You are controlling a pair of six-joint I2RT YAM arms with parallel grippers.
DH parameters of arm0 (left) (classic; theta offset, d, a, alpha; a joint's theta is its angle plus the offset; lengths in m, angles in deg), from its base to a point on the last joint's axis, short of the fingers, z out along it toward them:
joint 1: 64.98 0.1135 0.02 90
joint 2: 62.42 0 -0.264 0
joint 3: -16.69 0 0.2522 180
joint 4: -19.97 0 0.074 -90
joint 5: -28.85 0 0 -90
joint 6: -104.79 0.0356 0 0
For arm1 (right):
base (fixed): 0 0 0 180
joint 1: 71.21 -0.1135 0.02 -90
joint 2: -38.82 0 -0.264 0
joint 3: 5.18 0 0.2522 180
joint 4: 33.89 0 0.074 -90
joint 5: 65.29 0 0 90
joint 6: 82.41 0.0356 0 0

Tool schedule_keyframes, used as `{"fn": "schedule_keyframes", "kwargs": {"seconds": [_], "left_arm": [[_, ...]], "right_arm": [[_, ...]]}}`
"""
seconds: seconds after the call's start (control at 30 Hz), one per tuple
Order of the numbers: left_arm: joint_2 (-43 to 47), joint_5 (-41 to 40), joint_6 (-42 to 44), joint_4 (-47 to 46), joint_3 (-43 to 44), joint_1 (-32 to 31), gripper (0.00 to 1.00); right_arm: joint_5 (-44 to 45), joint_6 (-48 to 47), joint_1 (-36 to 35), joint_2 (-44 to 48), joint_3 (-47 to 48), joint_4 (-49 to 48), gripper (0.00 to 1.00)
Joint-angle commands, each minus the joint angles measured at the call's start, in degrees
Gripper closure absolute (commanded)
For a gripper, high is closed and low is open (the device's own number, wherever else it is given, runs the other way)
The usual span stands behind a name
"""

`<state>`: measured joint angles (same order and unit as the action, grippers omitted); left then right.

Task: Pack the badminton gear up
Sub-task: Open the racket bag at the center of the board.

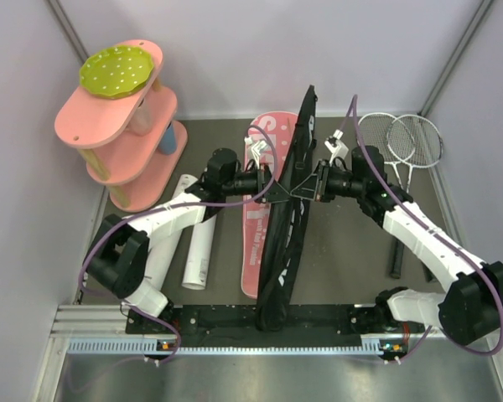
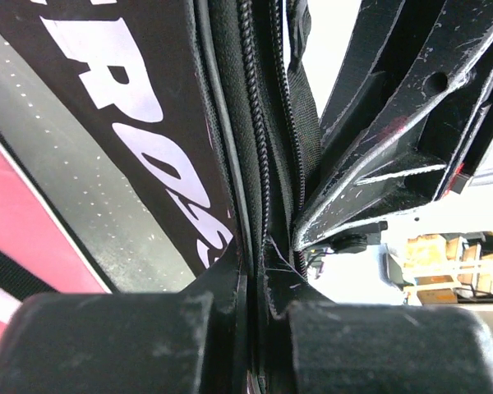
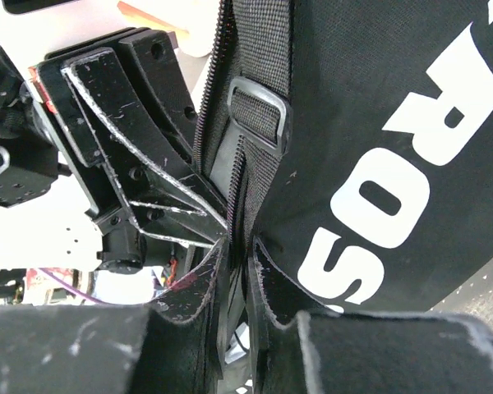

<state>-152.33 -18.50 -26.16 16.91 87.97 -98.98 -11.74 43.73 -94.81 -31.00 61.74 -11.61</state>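
Note:
The black "CROSSWAY" racket bag is lifted on edge above a separate pink bag [image 1: 253, 243], which lies flat on the table. My left gripper [image 1: 274, 192] pinches the raised edge from the left, and in the left wrist view [image 2: 260, 275] its jaws are shut on the zipper seam [image 2: 255, 123]. My right gripper [image 1: 308, 191] meets it from the right, and in the right wrist view [image 3: 240, 254] its fingers are pressed on the same edge below a strap buckle [image 3: 260, 110]. Two rackets [image 1: 402, 141] lie at the far right. White tubes [image 1: 199, 244] lie on the left.
A pink tiered shelf [image 1: 121, 134] with a green dotted disc [image 1: 116, 69] stands at the back left. The racket handles [image 1: 396, 251] run under my right arm. Grey walls close in both sides, and the arm bases line the near edge.

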Motion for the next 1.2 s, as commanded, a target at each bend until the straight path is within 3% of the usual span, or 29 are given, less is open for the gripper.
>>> {"fn": "schedule_keyframes", "kwargs": {"seconds": [0.0,0.1,0.17,0.23,0.37,0.53,0.77,0.87,0.97,1.03,1.1,1.13,1.17], "left_arm": [[-2.29,-2.75,-1.32,-7.79,-0.30,0.51,1.00],[-3.17,-1.79,-2.64,-9.63,-0.47,0.60,1.00],[-3.17,-1.35,-3.61,-10.60,-0.56,0.60,1.00],[-3.08,-0.82,-4.22,-11.83,-1.00,0.60,1.00],[-2.38,-0.64,-4.67,-12.01,-1.18,0.60,1.00],[-2.46,-0.91,-4.23,-11.48,-1.18,1.13,1.00],[-3.17,-0.29,-5.45,-12.62,-1.18,1.22,1.00],[-4.13,1.55,-9.56,-18.76,-2.40,0.69,1.00],[-5.62,3.83,-14.76,-27.19,-3.99,0.60,1.00],[-6.41,4.28,-18.35,-33.77,-5.57,0.77,1.00],[-6.77,4.37,-20.13,-36.61,-6.45,1.30,1.00],[-6.95,4.37,-21.01,-38.01,-6.63,1.39,1.00],[-6.95,4.02,-21.19,-37.94,-6.71,1.48,1.00]], "right_arm": [[-10.67,6.39,-2.33,5.75,1.94,-5.08,0.90],[-11.71,8.68,-2.86,5.49,3.34,-6.14,0.90],[-12.24,8.25,-2.95,5.05,3.53,-5.52,0.77],[-12.16,7.81,-2.95,4.96,2.56,-5.61,0.75],[-12.60,10.00,-3.30,6.01,0.01,-10.09,0.59],[-12.07,10.00,-4.27,8.30,-1.13,-8.78,0.58],[-10.49,11.41,-5.85,8.30,-1.49,-10.00,0.88],[-8.12,11.41,-8.47,3.75,1.58,-11.76,0.98],[-8.37,10.53,-12.42,-3.72,7.99,-11.16,0.98],[-9.95,6.59,-13.67,-6.28,13.87,-4.33,0.90],[-5.24,1.07,-13.50,-4.11,15.47,1.04,0.82],[-2.17,-1.22,-13.32,-2.53,15.48,6.98,0.68],[4.04,-3.34,-13.15,0.62,15.48,10.87,0.63]]}}
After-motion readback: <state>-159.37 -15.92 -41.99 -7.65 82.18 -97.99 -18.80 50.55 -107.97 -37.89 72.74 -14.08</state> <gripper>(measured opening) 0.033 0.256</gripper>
